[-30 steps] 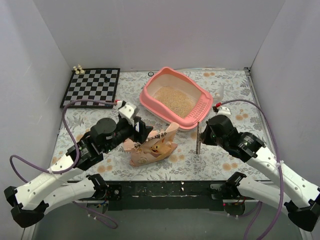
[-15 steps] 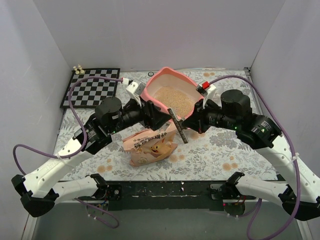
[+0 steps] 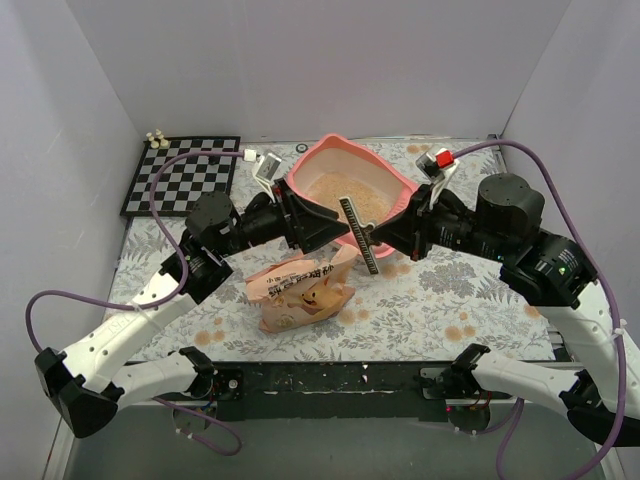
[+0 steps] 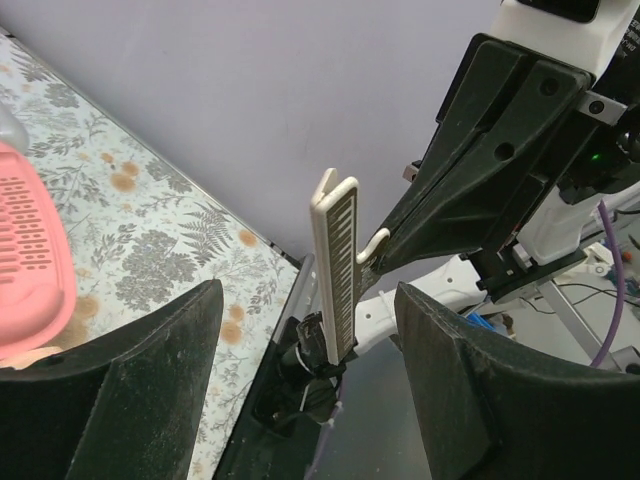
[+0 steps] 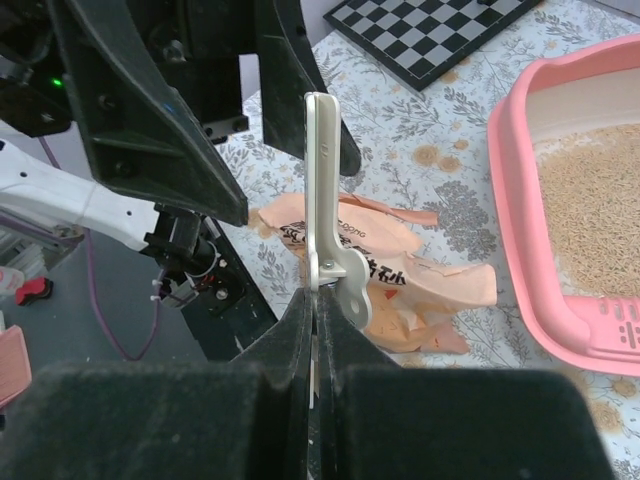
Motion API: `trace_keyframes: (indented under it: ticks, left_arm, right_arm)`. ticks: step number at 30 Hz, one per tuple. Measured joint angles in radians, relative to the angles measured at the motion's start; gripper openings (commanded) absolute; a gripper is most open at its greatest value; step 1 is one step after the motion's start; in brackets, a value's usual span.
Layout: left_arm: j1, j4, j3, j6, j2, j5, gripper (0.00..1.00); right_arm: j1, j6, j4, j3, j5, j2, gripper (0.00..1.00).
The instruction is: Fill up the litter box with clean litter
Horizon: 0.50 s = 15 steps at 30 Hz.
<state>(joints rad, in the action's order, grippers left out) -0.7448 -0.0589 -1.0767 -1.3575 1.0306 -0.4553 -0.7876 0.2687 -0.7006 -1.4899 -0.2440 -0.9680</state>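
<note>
The clean litter (image 3: 335,192), loose like sand, sits in the pink litter box (image 3: 298,190) at the far middle. The scoop (image 5: 322,180) looks light and stiff, best held by its handle. The right tool (image 5: 318,300) pinches it there. The left tool (image 4: 308,295) gapes wide.

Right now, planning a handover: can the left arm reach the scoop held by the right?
Probably yes: the left end effector is open, facing the scoop, with nothing between them.

plain white walls (image 3: 300,60), floral-patterned tabletop (image 3: 450,310), black rail (image 3: 330,378) along its near edge, soft even light
</note>
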Motion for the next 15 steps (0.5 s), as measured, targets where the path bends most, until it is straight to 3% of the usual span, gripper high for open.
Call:
trace_keyframes:
  ticks: [7,12,15]
  left_arm:
    - [0.01,-0.115,0.046,-0.043,0.012,-0.047,0.64]
    - [0.019,-0.171,0.059,-0.045,0.002,-0.056,0.43]
    - [0.029,-0.198,0.069,-0.042,-0.007,-0.062,0.43]
  right_arm:
    - [0.0,0.042,0.072,0.029,-0.064,0.001,0.01]
    - [0.0,0.067,0.114,0.079,-0.091,-0.001,0.01]
    - [0.0,0.078,0.137,0.104,-0.101,-0.001,0.01]
